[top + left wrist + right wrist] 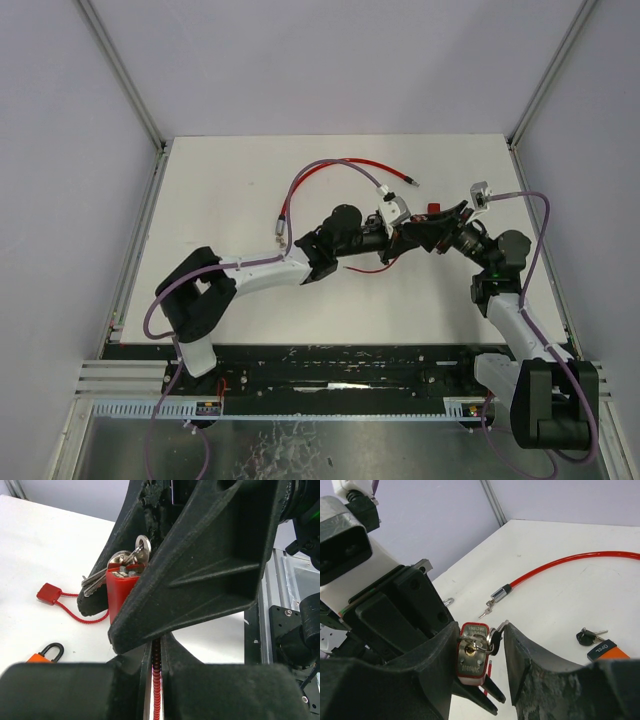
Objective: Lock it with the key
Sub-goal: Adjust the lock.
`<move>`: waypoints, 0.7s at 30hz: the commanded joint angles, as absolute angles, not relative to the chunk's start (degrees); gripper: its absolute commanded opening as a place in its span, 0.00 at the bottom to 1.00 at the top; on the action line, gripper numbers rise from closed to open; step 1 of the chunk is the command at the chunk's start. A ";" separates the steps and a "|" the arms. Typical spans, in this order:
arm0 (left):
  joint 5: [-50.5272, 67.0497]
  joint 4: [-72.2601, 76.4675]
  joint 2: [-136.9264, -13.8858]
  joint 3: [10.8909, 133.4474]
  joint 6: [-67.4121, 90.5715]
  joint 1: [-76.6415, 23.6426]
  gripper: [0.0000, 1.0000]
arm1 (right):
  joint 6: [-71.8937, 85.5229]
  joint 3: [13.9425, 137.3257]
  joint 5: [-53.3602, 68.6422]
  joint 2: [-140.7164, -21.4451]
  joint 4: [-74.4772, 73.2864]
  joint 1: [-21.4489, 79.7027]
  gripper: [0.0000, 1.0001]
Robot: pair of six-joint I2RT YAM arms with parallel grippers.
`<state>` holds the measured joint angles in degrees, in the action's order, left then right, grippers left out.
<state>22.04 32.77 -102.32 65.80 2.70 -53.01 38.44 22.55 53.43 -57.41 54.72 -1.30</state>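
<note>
A red padlock [471, 656] hangs in mid-air above the table, its brass keyhole face turned to the right wrist camera. A ring of keys [496, 639] lies across that face and hangs off its right side; the keyhole shows behind the ring. My left gripper [159, 645] is shut on the padlock's thin red cable [157, 690], just under the lock body [121, 594]. My right gripper [480, 626] straddles lock and keys with its jaws apart: one finger against the lock's side, the other touching the key ring. The two grippers [408, 235] meet mid-table.
An orange padlock [603, 650] with black-headed keys [585, 636] lies on the table. A thick red cable [345, 165] with a metal end [501, 593] and small keys [485, 611] curves across the back. A small red lock on a cord [49, 593] lies nearby.
</note>
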 commanded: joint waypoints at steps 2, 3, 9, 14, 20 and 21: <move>20.76 35.92 -102.10 67.79 1.66 -53.53 0.00 | 36.83 23.02 52.54 -58.04 56.25 -0.11 0.48; 20.81 35.99 -102.09 67.77 1.63 -53.60 0.00 | 36.75 23.04 52.48 -57.97 56.21 -0.03 0.48; 21.30 35.77 -102.30 67.98 1.67 -53.66 0.00 | 35.75 23.57 52.69 -56.90 55.90 0.00 0.22; 21.48 36.32 -101.94 67.50 1.86 -53.58 0.03 | 34.63 25.26 53.02 -54.50 52.71 -0.57 0.00; 20.69 40.91 -100.07 64.11 1.97 -53.60 0.41 | 35.30 28.06 54.59 -54.28 48.78 -4.56 0.00; 20.52 41.97 -99.44 63.09 1.76 -53.62 0.47 | 35.26 28.33 54.92 -54.21 48.08 -4.96 0.00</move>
